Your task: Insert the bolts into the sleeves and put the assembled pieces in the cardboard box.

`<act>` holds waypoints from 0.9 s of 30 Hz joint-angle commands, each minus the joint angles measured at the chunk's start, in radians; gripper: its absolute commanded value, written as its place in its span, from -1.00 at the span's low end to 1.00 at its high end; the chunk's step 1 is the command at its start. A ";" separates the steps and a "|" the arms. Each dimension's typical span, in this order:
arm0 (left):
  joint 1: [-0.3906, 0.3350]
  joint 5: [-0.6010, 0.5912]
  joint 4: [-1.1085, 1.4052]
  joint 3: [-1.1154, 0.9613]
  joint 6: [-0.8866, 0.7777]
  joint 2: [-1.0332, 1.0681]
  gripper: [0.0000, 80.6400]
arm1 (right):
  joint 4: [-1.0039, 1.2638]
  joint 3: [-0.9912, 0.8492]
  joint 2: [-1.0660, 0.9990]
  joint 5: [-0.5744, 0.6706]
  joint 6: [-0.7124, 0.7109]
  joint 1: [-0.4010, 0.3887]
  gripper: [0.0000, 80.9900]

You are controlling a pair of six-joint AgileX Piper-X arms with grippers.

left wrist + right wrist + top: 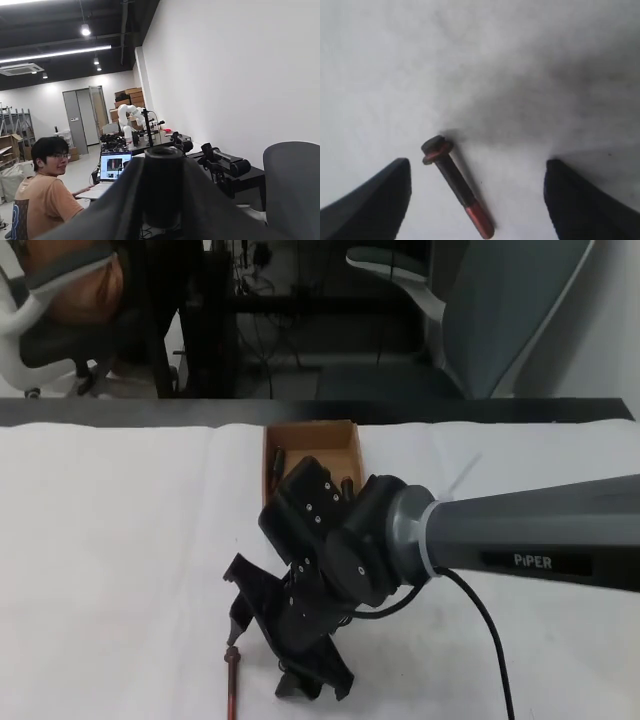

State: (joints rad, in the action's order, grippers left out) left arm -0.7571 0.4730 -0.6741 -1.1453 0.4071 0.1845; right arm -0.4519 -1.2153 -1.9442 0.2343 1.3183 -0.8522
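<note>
A dark bolt with a reddish tip lies on the white cloth near the front edge. My right gripper hangs open just over it, wrist tilted down. In the right wrist view the bolt lies between the two spread fingers of the gripper, untouched, its head pointing away from the camera. The cardboard box sits at the back middle of the bench with dark pieces inside, partly hidden by the arm. My left gripper points up at the room and is shut on a black sleeve.
The white cloth covers the whole bench up to its dark far edge. The right arm's black cable trails over the cloth at the right. Office chairs stand behind the bench.
</note>
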 commanded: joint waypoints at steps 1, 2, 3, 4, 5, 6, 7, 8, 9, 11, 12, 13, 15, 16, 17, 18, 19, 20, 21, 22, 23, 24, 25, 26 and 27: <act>0.001 0.004 0.006 -0.019 0.004 -0.004 -0.95 | -0.041 0.006 -0.006 -0.005 -0.079 -0.015 0.73; 0.001 0.004 0.006 -0.019 0.004 -0.004 -0.95 | -0.040 0.006 -0.006 -0.005 -0.091 -0.016 0.73; 0.001 0.004 0.006 -0.019 0.004 -0.004 -0.95 | -0.040 0.006 -0.006 -0.005 -0.100 -0.016 0.73; 0.001 0.004 0.006 -0.019 0.004 -0.004 -0.95 | -0.040 0.006 -0.006 0.000 -0.115 -0.019 0.73; 0.001 0.004 0.006 -0.019 0.004 -0.004 -0.95 | -0.033 0.006 -0.006 0.017 -0.136 -0.019 0.73; 0.001 0.004 0.006 -0.019 0.004 -0.004 -0.95 | -0.021 0.006 -0.006 0.042 -0.162 -0.019 0.73; 0.001 0.004 0.006 -0.019 0.004 -0.004 -0.95 | -0.005 0.006 -0.006 0.067 -0.183 -0.017 0.73; 0.001 0.004 0.006 -0.019 0.004 -0.004 -0.95 | 0.009 0.006 -0.006 0.101 -0.195 -0.014 0.73; 0.001 0.004 0.006 -0.019 0.004 -0.004 -0.95 | 0.024 0.006 -0.006 0.133 -0.205 -0.011 0.73; 0.001 0.004 0.006 -0.019 0.004 -0.004 -0.95 | 0.044 0.006 -0.006 0.186 -0.205 -0.003 0.73; 0.001 0.004 0.006 -0.019 0.004 -0.004 -0.95 | 0.057 0.006 -0.006 0.200 -0.205 -0.001 0.73; 0.001 0.004 0.006 -0.019 0.004 -0.004 -0.95 | 0.067 0.006 -0.006 0.204 -0.205 0.001 0.73; 0.001 0.004 0.006 -0.019 0.004 -0.004 -0.95 | 0.088 0.006 -0.006 0.217 -0.190 0.005 0.73; 0.001 0.004 0.006 -0.019 0.004 -0.004 -0.95 | 0.093 0.006 -0.006 0.228 -0.181 0.007 0.73; 0.001 0.004 0.006 -0.019 0.004 -0.004 -0.95 | 0.096 0.006 -0.006 0.232 -0.176 0.008 0.73; 0.001 0.004 0.006 -0.019 0.004 -0.004 -0.95 | 0.096 0.006 -0.006 0.234 -0.173 0.009 0.73; 0.001 0.004 0.006 -0.019 0.004 -0.004 -0.95 | 0.098 0.006 -0.006 0.243 -0.174 0.009 0.73; 0.001 0.004 0.006 -0.019 0.004 -0.004 -0.95 | 0.102 0.006 -0.006 0.246 -0.176 0.009 0.73; 0.001 0.004 0.006 -0.019 0.004 -0.004 -0.95 | 0.103 0.006 -0.006 0.246 -0.178 0.009 0.73; 0.001 0.004 0.006 -0.019 0.004 -0.004 -0.95 | 0.103 0.006 -0.006 0.246 -0.178 0.009 0.73; 0.001 0.004 0.006 -0.019 0.004 -0.004 -0.95 | 0.103 0.006 -0.006 0.246 -0.178 0.009 0.73; 0.001 0.004 0.006 -0.019 0.004 -0.004 -0.95 | 0.103 0.006 -0.006 0.246 -0.181 0.009 0.73; 0.001 0.004 0.006 -0.019 0.004 -0.004 -0.95 | 0.103 0.006 -0.006 0.243 -0.183 0.009 0.73; 0.001 0.004 0.006 -0.019 0.004 -0.004 -0.95 | 0.103 0.006 -0.006 0.241 -0.183 0.009 0.73; 0.001 0.004 0.006 -0.019 0.004 -0.004 -0.95 | 0.103 0.006 -0.006 0.241 -0.183 0.009 0.73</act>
State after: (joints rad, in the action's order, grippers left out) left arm -0.7571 0.4730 -0.6741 -1.1453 0.4071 0.1845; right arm -0.3552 -1.2091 -1.9472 0.4699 1.1384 -0.8480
